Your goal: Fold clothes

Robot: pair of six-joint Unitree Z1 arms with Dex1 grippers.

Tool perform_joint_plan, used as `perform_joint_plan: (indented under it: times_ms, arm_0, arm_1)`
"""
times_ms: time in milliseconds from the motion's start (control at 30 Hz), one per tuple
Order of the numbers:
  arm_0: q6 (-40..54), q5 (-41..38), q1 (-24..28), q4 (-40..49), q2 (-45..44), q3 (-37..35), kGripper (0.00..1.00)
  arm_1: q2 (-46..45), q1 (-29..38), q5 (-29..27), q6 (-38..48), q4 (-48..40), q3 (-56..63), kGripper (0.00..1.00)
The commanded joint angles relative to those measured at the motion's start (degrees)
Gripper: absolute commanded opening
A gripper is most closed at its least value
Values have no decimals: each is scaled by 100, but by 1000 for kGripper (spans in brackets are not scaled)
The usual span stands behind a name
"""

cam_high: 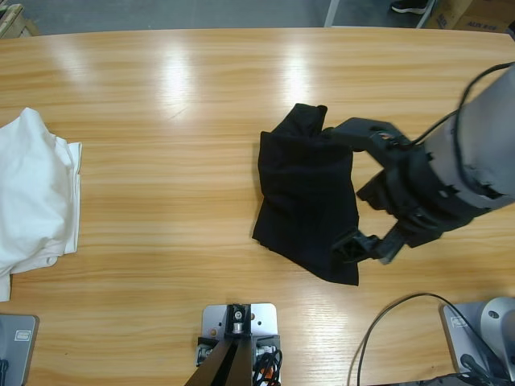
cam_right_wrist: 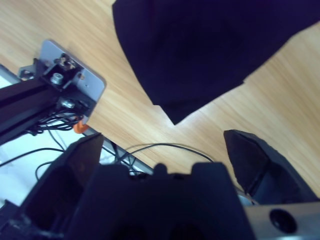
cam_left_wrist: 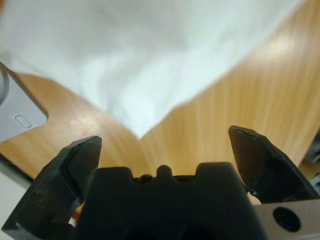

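A black shirt [cam_high: 302, 189] lies crumpled and partly folded on the wooden table [cam_high: 161, 96], right of the middle. My right gripper [cam_high: 344, 191] hovers over its right edge, open, with both jaws near the lower part of that edge. In the right wrist view the black shirt [cam_right_wrist: 210, 45] fills the top, and my right gripper [cam_right_wrist: 165, 145] holds nothing. White clothes [cam_high: 32, 193] lie piled at the left edge. The left wrist view looks down on the white cloth [cam_left_wrist: 150, 55] past my open, empty left gripper [cam_left_wrist: 162, 145]. The high view does not show the left arm.
Bare wood runs between the white pile and the black shirt. A grey rig plate [cam_right_wrist: 75, 75] with cables sits near the table's front edge in the right wrist view. A grey plate corner [cam_left_wrist: 20, 117] lies by the white cloth.
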Motion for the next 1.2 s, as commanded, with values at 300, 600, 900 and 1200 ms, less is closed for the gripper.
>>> perform_joint_plan:
  times_ms: [300, 600, 900, 1200]
  arm_0:
    - [172, 937, 3314, 1559, 1193, -453, 1000]
    - [940, 1155, 3829, 369, 3063, -268, 1000]
    - [2074, 946, 4100, -1331, 3488, 468, 1000]
    - [1864, 490, 3935, -3150, 3318, 1711, 1000]
  arm_1:
    - [940, -73, 445, -337, -217, 286, 1000]
    - [1035, -73, 540, -320, -93, 157, 1000]
    - [1397, -73, 540, -320, -94, -69, 1000]
    - [1546, -108, 549, -355, -94, -52, 1000]
